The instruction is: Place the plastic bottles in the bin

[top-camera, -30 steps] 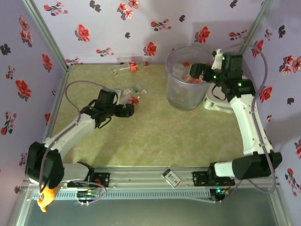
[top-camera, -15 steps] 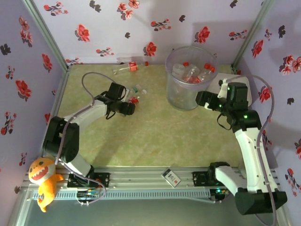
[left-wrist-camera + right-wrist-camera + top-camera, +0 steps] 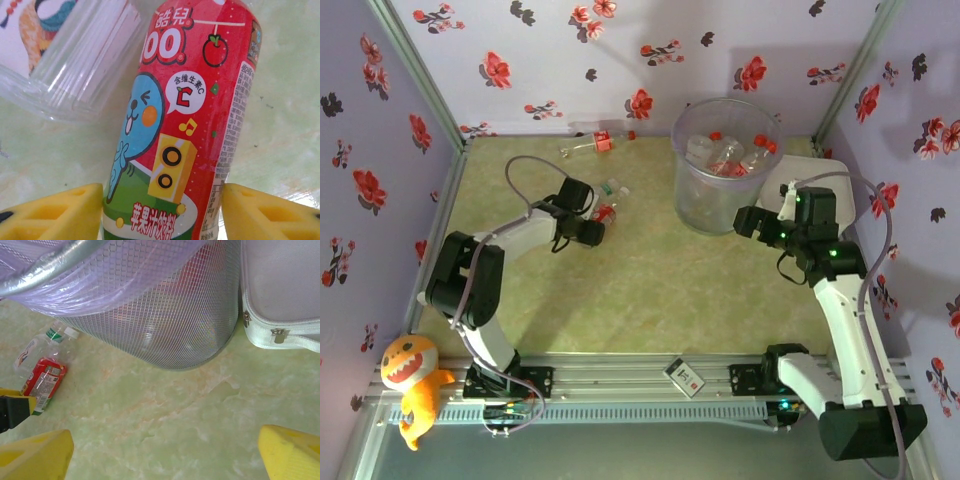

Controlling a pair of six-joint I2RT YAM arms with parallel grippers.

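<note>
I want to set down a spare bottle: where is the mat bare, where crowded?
Bare: the wide middle, between the left arm, the bin and the near rail. Crowded: bottles at the left end effector; bin beside white case.

The bin (image 3: 165, 315) is translucent grey, fine-meshed. Left of it, the bottle (image 3: 185, 125) has a red label with blue cartoon, yellow box, green base. The table (image 3: 650, 290) is marbled pale green; the walls (image 3: 520, 60) lilac, red-and-black flowered.
</note>
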